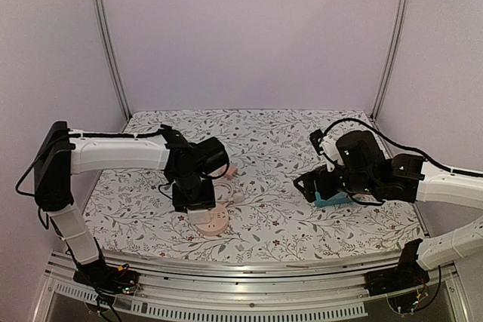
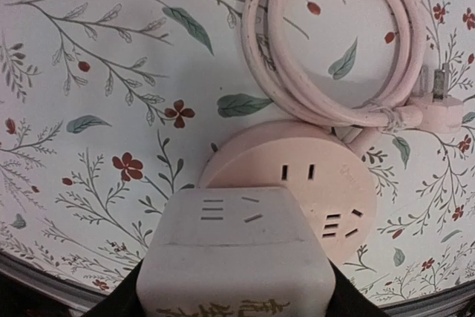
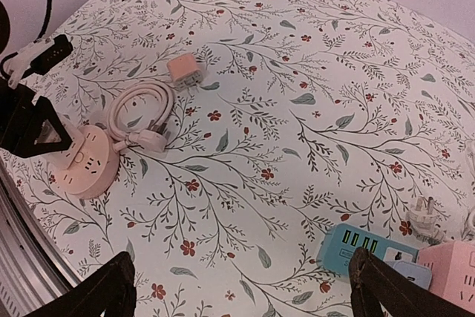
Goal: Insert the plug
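- White plug block point(image 2: 237, 257), lower centre of my left wrist view: hard, smooth plastic. I judge it light and rigid, with glossy sides that could slip. Its flat opposite sides are the places to grip.
- My left gripper point(image 1: 198, 200) pinches it by exactly those sides. Its dark fingers point(image 2: 119, 304) show either side of the block at the frame's bottom edge. The prongs are hidden.
- Round pink socket hub point(image 2: 312, 176) lies just above and right of the block, which overlaps its near-left rim. I cannot tell whether they touch. I judge the hub light enough to skid under pressure.
- On the right of the top view, my right gripper point(image 3: 245, 286) hovers spread wide and empty, near a teal power strip point(image 3: 352, 246).
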{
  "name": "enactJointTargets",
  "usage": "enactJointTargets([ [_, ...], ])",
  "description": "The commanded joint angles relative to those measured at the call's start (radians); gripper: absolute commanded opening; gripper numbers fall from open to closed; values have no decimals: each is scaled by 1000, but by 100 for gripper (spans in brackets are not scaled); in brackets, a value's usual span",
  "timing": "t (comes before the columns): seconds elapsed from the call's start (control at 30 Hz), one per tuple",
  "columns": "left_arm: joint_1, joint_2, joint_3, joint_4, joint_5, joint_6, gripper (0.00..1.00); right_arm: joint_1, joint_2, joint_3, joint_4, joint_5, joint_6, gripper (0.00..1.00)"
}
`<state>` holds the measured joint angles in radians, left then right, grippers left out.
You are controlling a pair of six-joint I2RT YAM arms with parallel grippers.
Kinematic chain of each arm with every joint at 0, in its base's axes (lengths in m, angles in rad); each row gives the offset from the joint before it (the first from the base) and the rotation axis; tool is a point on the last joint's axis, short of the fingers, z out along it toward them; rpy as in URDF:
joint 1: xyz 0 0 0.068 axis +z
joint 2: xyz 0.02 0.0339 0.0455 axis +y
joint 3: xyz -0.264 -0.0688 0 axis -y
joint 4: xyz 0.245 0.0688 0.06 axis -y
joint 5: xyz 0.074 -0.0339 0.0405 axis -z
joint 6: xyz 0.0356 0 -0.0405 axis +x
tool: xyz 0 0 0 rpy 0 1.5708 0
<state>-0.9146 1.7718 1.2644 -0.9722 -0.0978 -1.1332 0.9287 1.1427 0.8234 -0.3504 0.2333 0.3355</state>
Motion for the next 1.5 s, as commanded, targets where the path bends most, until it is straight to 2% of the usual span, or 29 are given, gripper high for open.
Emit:
enactJointTargets([
  [0.0,17,60,-84,80,46,6,0,-3,14,2,5,3,0,99],
  [0.53,36,183,-82,122,51,57,0,-4,25,6,7,4,-3,99],
  [0.83,36,253,66,-3,-56,141,0,-4,35,10,5,7,-7,99],
  [1.1,46,262,77,-26,-53,208,1,-4,46,13,6,8,-9,99],
  [1.27,46,237,58,-5,-35,224,14,-3,45,13,6,8,-9,99],
  [1.33,46,222,51,7,-28,226,23,-2,45,13,6,8,-8,99],
  [1.43,46,195,47,9,-26,232,51,-4,46,14,5,5,-8,99],
  [1.47,46,186,47,10,-27,234,66,-3,46,14,5,3,-7,99],
])
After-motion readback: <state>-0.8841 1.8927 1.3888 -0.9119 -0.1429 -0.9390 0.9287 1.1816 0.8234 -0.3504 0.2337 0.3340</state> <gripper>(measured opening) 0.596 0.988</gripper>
